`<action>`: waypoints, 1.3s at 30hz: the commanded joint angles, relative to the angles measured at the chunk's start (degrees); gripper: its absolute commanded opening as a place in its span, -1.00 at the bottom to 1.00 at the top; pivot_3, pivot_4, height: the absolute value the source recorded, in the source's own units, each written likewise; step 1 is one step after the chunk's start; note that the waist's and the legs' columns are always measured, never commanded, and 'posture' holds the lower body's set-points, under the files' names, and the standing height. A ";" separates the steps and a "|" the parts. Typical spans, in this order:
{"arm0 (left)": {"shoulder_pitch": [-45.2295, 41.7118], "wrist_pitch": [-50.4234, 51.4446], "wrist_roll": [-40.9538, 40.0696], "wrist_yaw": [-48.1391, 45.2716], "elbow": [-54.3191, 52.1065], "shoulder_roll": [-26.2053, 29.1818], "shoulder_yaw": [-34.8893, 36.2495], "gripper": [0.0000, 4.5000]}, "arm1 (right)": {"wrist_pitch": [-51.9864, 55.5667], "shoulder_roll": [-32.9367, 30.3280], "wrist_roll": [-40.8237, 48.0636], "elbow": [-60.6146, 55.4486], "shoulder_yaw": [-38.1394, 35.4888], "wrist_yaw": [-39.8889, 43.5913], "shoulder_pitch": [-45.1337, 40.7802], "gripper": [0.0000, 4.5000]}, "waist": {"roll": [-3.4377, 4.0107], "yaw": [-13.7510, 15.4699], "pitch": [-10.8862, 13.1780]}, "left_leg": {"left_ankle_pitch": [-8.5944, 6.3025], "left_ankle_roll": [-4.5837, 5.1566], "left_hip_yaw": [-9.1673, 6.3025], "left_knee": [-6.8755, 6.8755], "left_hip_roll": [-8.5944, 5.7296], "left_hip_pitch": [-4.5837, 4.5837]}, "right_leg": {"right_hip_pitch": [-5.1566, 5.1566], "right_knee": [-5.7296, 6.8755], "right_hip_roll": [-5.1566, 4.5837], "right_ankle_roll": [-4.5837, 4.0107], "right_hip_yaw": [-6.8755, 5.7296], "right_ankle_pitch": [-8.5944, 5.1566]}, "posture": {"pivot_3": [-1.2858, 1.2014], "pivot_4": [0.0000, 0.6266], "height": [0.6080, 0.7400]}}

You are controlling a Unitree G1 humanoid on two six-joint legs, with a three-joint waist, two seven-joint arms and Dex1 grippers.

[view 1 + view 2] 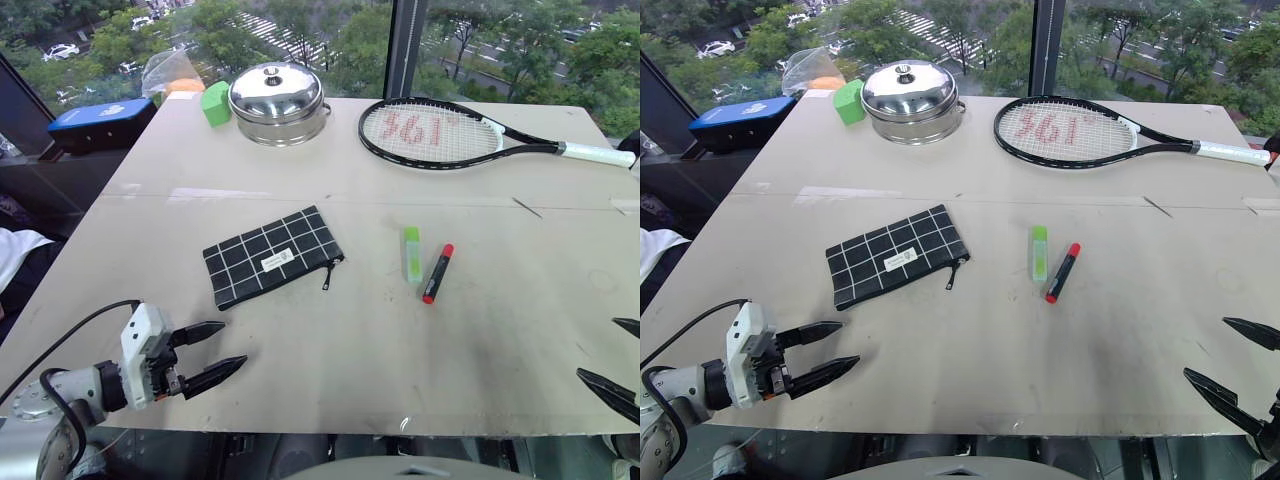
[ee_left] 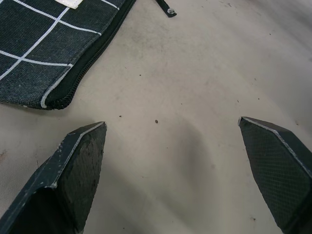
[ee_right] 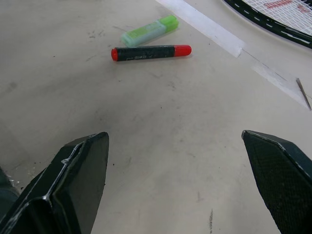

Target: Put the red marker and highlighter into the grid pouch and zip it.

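Observation:
The grid pouch [image 1: 272, 256] lies flat in the middle of the table, its zipper pull [image 1: 329, 277] at the right end. To its right lie the light-green highlighter [image 1: 411, 253] and the red marker [image 1: 437, 273], side by side and close together. My left gripper [image 1: 222, 352] hovers open and empty at the near left edge, short of the pouch [image 2: 44, 53]. At the near right edge my right gripper [image 1: 620, 352] is open and empty too, with the marker [image 3: 151, 51] and highlighter [image 3: 148, 30] well ahead of it.
A tennis racket [image 1: 450, 135] lies across the far right. A steel lidded pot [image 1: 276, 102], a green block [image 1: 215, 102] and a clear bag [image 1: 168, 70] stand at the far left. A blue case [image 1: 102, 117] sits beyond the table's left corner.

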 commanded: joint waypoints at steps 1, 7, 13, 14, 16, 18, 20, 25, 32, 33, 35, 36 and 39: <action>-3.40 6.84 -7.98 5.46 -1.16 -1.30 3.09 0.96 | -0.10 -0.08 1.92 -1.62 0.29 -2.19 -2.07 0.97 | 0.00 0.00 0.00 | 0.00 0.00 0.00 0.00 0.00 0.00 | 0.00 0.00 0.00 0.00 0.00 0.00 | 0.03 -0.52 1.00; -10.80 17.78 -17.00 16.16 -0.56 -1.74 8.90 0.96 | 5.01 -0.17 6.72 -8.63 8.48 -8.46 -9.05 0.97 | -0.15 -0.16 -0.07 | 0.02 0.02 -0.10 0.04 -0.01 0.01 | 0.02 0.12 -0.03 0.01 -0.08 0.01 | 0.03 -0.52 1.00; -8.35 -20.53 9.88 5.56 10.79 4.03 4.62 0.96 | 7.74 -3.31 9.13 -13.88 13.52 -7.52 -9.98 0.97 | -0.23 0.01 -0.14 | 0.11 0.21 0.05 -0.11 -0.09 0.03 | 0.00 -0.04 0.27 -0.35 -0.21 0.09 | 0.03 -0.52 1.00; -9.14 -28.58 13.94 4.91 14.70 4.74 3.85 0.96 | 8.13 -3.70 9.50 -14.48 14.31 -7.75 -10.40 0.97 | -0.24 0.08 -0.18 | 0.11 0.20 0.07 -0.14 -0.09 0.03 | 0.00 -0.09 0.22 -0.37 -0.23 0.08 | 0.03 -0.52 1.00; -11.20 -39.93 18.88 4.29 21.43 5.62 1.99 0.96 | 8.56 -4.03 9.80 -15.10 15.39 -8.44 -11.25 0.97 | -0.23 0.21 -0.18 | 0.07 0.18 0.10 -0.19 -0.10 0.04 | 0.00 -0.16 0.04 -0.39 -0.24 0.09 | 0.03 -0.52 1.00; -13.30 -50.70 22.99 4.17 27.50 5.86 -0.55 0.96 | 9.09 -4.32 9.98 -15.82 16.00 -9.14 -11.72 0.97 | -0.23 0.39 -0.17 | -0.03 0.01 0.10 -0.19 -0.12 0.01 | -0.01 -0.16 -0.08 -0.39 -0.22 0.09 | 0.03 -0.52 1.00; -15.51 -58.29 26.32 5.50 32.15 5.72 -2.83 0.96 | 9.48 -4.40 10.24 -16.50 15.85 -9.57 -11.54 0.97 | -0.36 0.57 -0.25 | -0.04 0.00 0.10 -0.18 -0.13 -0.02 | -0.01 -0.16 -0.17 -0.39 -0.19 0.10 | 0.03 -0.52 1.00; -23.62 -71.59 35.21 11.45 42.63 5.18 -8.95 0.96 | 10.10 -4.22 10.78 -17.89 14.76 -10.54 -10.46 0.97 | -0.41 1.35 -0.35 | -0.04 0.12 0.08 -0.18 -0.15 -0.05 | 0.00 -0.19 -0.23 -0.37 -0.19 0.11 | 0.03 -0.52 1.00; -37.38 -79.29 44.42 18.20 56.05 3.20 -19.04 0.96 | 10.25 -3.81 10.53 -19.57 14.23 -12.57 -9.28 0.97 | 0.31 2.24 -0.71 | 0.07 0.33 0.13 -0.14 -0.18 0.03 | 0.09 0.02 -0.20 -0.33 -0.62 0.10 | 0.03 -0.52 1.00; -38.87 -79.78 45.24 18.62 57.98 3.09 -20.43 0.96 | 10.28 -3.75 10.54 -19.92 14.29 -12.88 -9.04 0.97 | 0.32 2.28 -0.73 | 0.08 0.33 0.11 -0.11 -0.18 0.07 | 0.12 0.10 -0.16 -0.32 -0.66 0.10 | 0.03 -0.52 1.00; -41.76 -80.33 45.88 18.55 61.43 2.68 -23.05 0.86 | 10.37 -3.58 10.53 -20.52 14.27 -13.63 -8.63 1.00 | 0.46 2.36 -0.85 | 0.08 0.33 0.10 0.01 -0.18 0.10 | 0.17 0.22 0.05 -0.24 -0.67 0.05 | 0.03 -0.52 1.00; -43.05 -80.67 45.80 18.19 62.97 2.49 -24.29 0.73 | 10.40 -3.48 10.50 -20.86 14.28 -14.01 -8.40 1.00 | 0.52 2.37 -0.90 | 0.08 0.34 0.09 0.05 -0.17 0.13 | 0.21 0.22 0.06 -0.10 -0.68 -0.03 | 0.03 -0.52 1.00; -46.15 -81.79 45.66 17.66 66.68 1.89 -27.29 0.19 | 10.34 -2.97 10.38 -21.95 14.26 -14.97 -7.31 1.00 | 0.66 2.64 -0.98 | 0.08 0.35 0.10 0.20 -0.17 0.13 | 0.29 0.24 0.06 -0.06 -0.69 -0.05 | 0.03 -0.52 1.00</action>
